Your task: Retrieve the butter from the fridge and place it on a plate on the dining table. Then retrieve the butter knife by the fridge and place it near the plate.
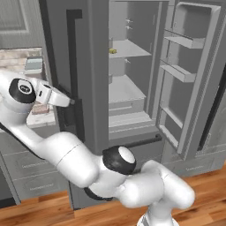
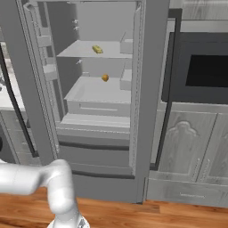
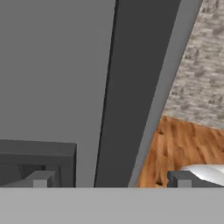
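The fridge (image 1: 92, 66) stands with both doors swung open. The butter (image 2: 97, 49), a small yellow stick, lies on the upper inside shelf and also shows as butter (image 1: 112, 51) from the left. My gripper (image 1: 74, 102) is at the long dark handle (image 1: 73, 57) on the outer face of the left door. In the hand view the gripper (image 3: 110, 179) is open, its fingertips (image 3: 41, 179) wide apart with the handle (image 3: 127, 87) running between them, untouched. The plate, the dining table and the butter knife are out of view.
A small orange ball (image 2: 105, 77) sits on the shelf below the butter. The right door (image 1: 190, 75) juts out with its bins. A built-in dark oven (image 2: 207, 71) and grey cabinets (image 2: 191, 147) stand to the right. A counter (image 1: 37, 114) lies left of the fridge, above wooden floor (image 2: 178, 213).
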Controlling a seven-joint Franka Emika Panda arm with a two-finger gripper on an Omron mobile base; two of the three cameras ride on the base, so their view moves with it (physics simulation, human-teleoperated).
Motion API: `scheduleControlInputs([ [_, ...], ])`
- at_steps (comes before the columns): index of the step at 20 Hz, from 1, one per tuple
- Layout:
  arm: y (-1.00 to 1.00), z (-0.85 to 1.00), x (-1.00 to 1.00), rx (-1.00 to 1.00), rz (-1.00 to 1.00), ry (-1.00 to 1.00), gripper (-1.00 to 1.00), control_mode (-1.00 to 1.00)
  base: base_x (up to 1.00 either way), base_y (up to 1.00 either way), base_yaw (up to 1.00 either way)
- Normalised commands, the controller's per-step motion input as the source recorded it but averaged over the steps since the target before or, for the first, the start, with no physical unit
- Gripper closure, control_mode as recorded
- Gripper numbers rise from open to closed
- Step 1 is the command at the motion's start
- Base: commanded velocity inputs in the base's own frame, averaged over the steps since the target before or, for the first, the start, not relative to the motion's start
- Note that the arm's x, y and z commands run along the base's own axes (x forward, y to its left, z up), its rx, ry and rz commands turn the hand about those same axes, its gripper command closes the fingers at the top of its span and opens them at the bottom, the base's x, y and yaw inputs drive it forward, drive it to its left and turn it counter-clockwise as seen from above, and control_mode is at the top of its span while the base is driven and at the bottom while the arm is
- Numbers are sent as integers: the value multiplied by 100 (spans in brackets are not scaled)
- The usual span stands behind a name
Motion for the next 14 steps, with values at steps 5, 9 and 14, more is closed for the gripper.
scheduleControlInputs([
  [5,-1,-3,-55,5,17,0,-100,-100,0,0,0],
  [9,-14,-6,-100,6,22,-7,-100,-100,0,0,0],
  [14,-91,-19,-100,25,30,-8,-100,-100,0,0,0],
])
